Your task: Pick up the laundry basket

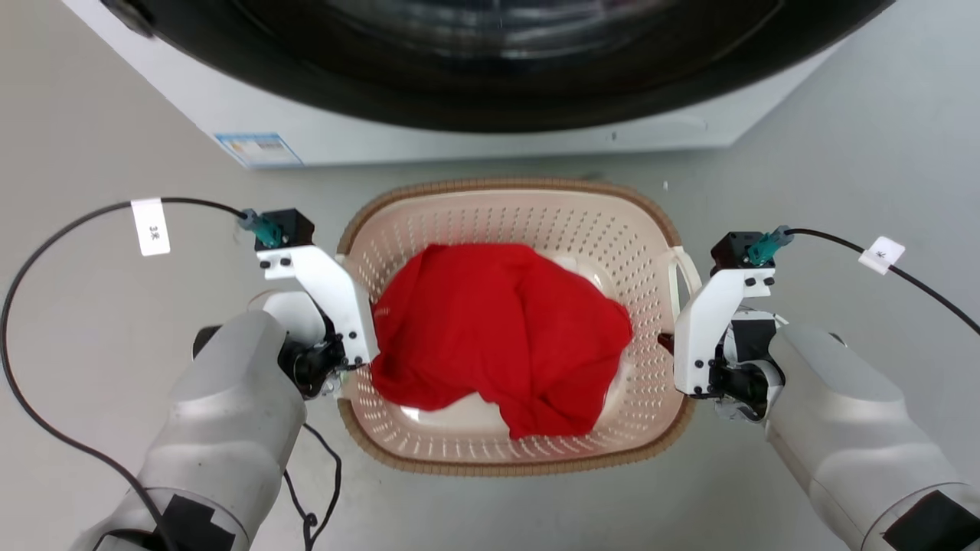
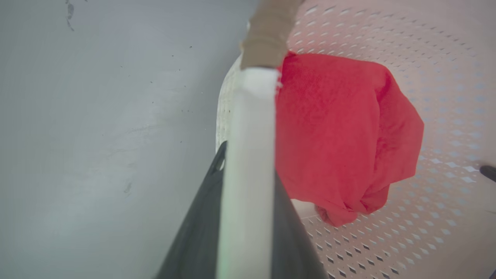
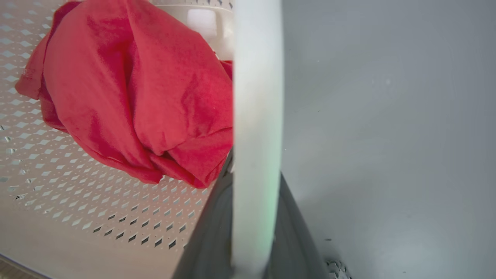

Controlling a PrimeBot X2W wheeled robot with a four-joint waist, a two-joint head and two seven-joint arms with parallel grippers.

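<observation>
Left gripper (image 2: 248, 166) clamps the left handle (image 2: 252, 108) of the laundry basket (image 1: 505, 464), which is being lifted off the floor (image 1: 842, 153) before the washer (image 1: 475, 145), red garment (image 1: 498, 329) inside; right gripper (image 3: 255, 174) clamps the right handle (image 3: 257, 97). Grasp seems made; next, both arms should keep lifting evenly

Each forearm (image 1: 230, 398) has a silver-grey shell with a black tape patch. A white bracket (image 1: 329, 295) with black screws carries a black camera block, teal connector (image 1: 264, 227) and tagged black cable (image 1: 46, 245). The fingers (image 2: 193, 232) are dark grey.
</observation>
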